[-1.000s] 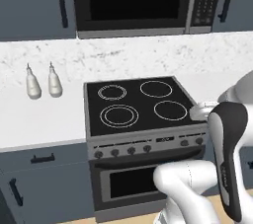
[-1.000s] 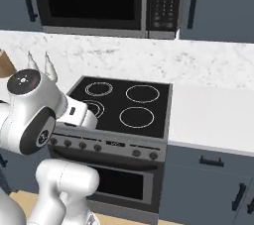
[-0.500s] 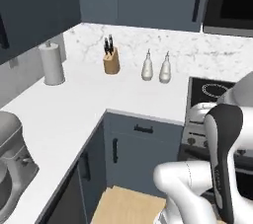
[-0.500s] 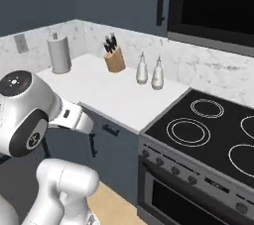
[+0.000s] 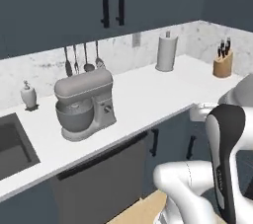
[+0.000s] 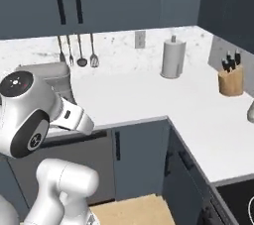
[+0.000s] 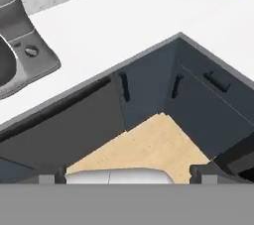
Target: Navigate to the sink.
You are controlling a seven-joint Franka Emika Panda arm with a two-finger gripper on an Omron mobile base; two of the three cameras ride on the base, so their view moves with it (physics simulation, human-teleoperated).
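Note:
A dark grey sink basin [image 5: 14, 145] shows as one corner at the far left of the left base view, sunk in the white counter [image 5: 143, 97]; the frame edge cuts off the rest. My gripper [image 7: 128, 174] is open in the hand view, with the two dark fingertips [image 7: 49, 175] far apart and nothing between them. It points down at the wooden floor [image 7: 149, 142] in front of the dark lower cabinets [image 7: 198, 100], well to the right of the sink.
Right of the sink stand a grey stand mixer [image 5: 84, 104] and a soap dispenser [image 5: 28, 95]. Utensils [image 5: 81, 60] hang on the backsplash. Farther right are a paper towel roll [image 6: 172, 59], a knife block [image 6: 231, 78] and the stovetop corner [image 6: 240, 204].
The whole scene has swept sideways: the base has turned left from the stove, past the corner counter, to the counter with the mixer and the sink's edge. The things themselves stayed put.

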